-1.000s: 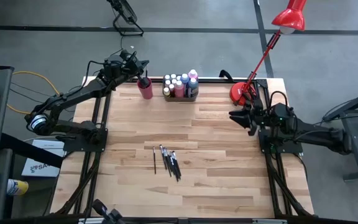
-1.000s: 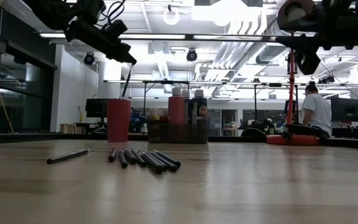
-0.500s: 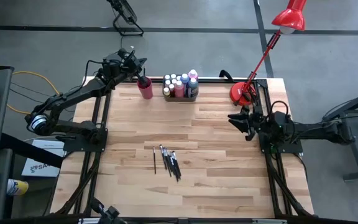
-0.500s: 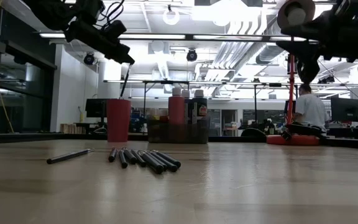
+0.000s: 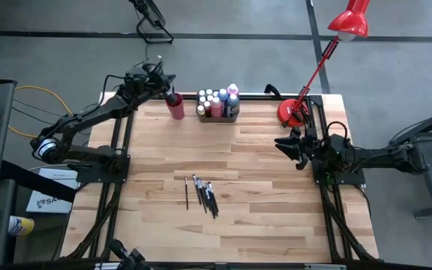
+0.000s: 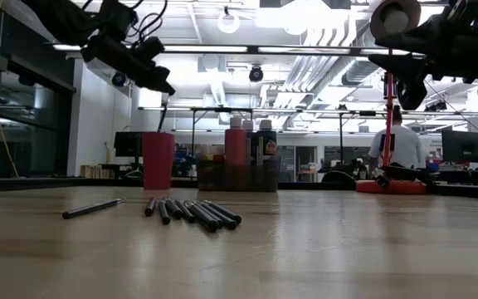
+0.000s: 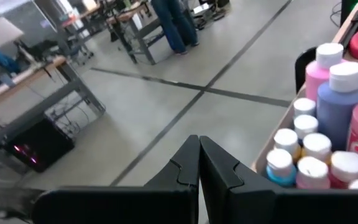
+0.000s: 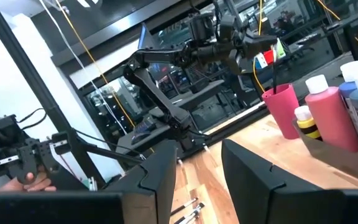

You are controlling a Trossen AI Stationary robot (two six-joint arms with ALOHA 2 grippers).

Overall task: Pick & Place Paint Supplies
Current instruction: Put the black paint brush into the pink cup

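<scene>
lying loose on the wooden table (image 5: 276,202) — paintbrushes (image 5: 203,195); office behind.

Around my tabletop (image 5: 261,172): grey concrete floor (image 5: 223,60) with dark lines, a red lamp (image 5: 349,22), bright ceiling lights (image 6: 227,21), office desks (image 6: 463,178) beyond.

From my remote station: about ten paint bottles (image 5: 217,103) upper centre, about eight brushes (image 5: 203,194) lower centre, one red cup (image 5: 175,106), two arms.

The room is lit brightly by ceiling lights (image 6: 226,21). Glare is seen there. The table (image 6: 347,249) up close is blurred.
</scene>
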